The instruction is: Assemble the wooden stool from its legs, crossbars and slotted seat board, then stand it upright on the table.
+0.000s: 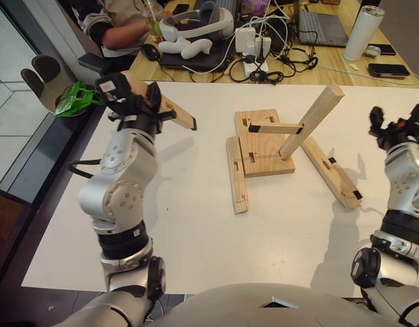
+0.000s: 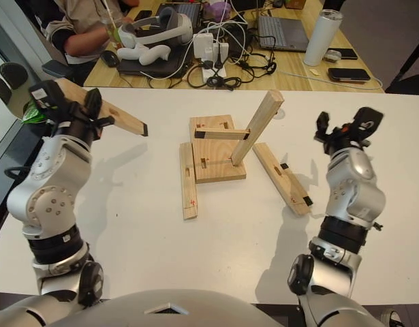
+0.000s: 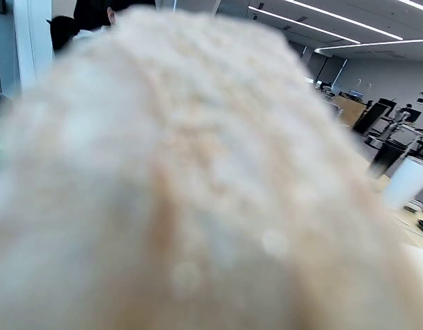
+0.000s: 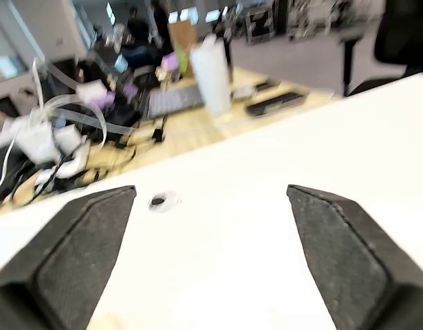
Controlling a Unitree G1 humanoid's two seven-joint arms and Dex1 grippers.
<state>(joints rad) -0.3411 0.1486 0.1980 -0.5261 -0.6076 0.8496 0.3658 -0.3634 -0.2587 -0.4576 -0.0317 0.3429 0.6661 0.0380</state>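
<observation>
My left tool [image 1: 142,107] grasps a stiff, probably light wooden leg [image 1: 182,116] (table's [image 1: 195,238] far-left corner); right tool [image 4: 211,247] released.

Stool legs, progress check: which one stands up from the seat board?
The tilted leg on the seat board; flat legs lie beside it, the held leg in the left hand.

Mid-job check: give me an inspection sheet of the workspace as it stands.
Surface: white table.
Job's things: seat board flat at centre; standing leg tilted in it; crossbar across it; second leg lying on its left, third leg on its right.
Clutter: green item off the left edge.
Hands: left hand shut on fourth leg, raised; right hand open.
Cables: tangle on wooden desk behind.
Surroundings: headset, laptop, tumbler.
</observation>
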